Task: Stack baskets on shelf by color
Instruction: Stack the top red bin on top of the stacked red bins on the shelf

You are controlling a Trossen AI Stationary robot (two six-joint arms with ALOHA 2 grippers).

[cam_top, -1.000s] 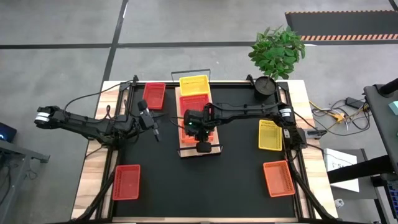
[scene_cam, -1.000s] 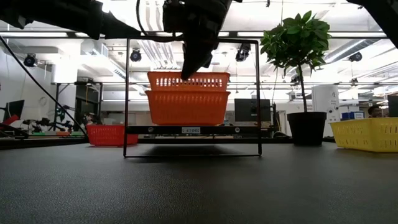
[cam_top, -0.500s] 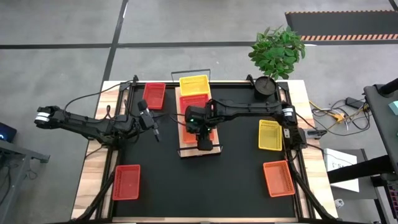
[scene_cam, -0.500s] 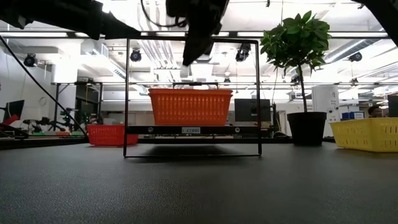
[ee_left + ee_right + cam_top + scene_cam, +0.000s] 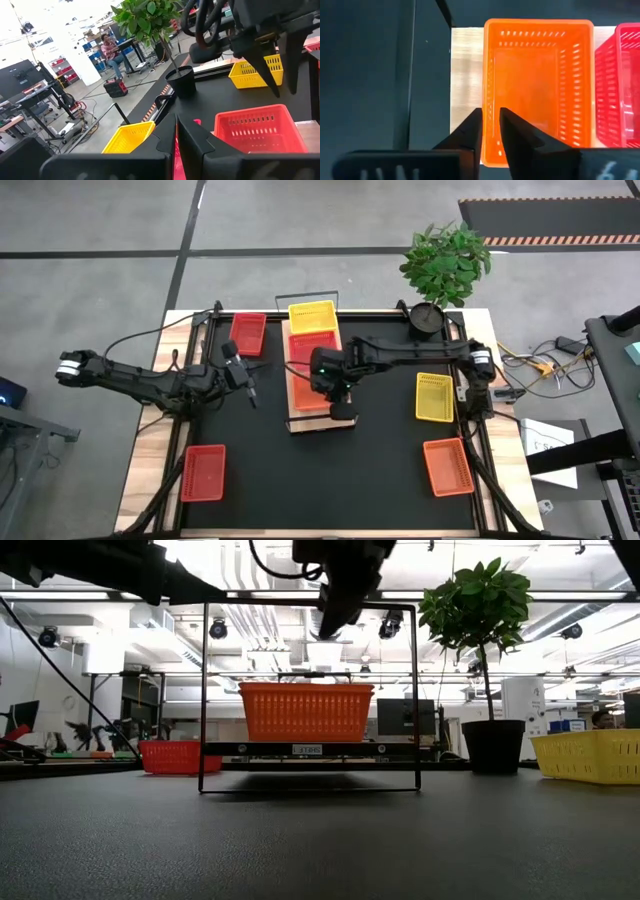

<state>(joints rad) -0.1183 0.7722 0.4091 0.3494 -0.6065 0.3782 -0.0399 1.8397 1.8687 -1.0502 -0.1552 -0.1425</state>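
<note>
Hovering above the orange basket (image 5: 537, 90) on the shelf (image 5: 296, 418), the right claw (image 5: 490, 132) has its fingers slightly parted, grasping nothing. A red basket (image 5: 618, 85) sits just beside the orange one. The left claw (image 5: 176, 137) waits clenched over the tabletop (image 5: 270, 480).

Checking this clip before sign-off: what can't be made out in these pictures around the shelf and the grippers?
- How many baskets sit nested in the orange stack: low view shows one outline; the right gripper overhangs it in the high view.
- Left gripper: fingertips overlap in its wrist view; too small from above.
- Red basket on the shelf: cut off by the right wrist picture's edge.
</note>
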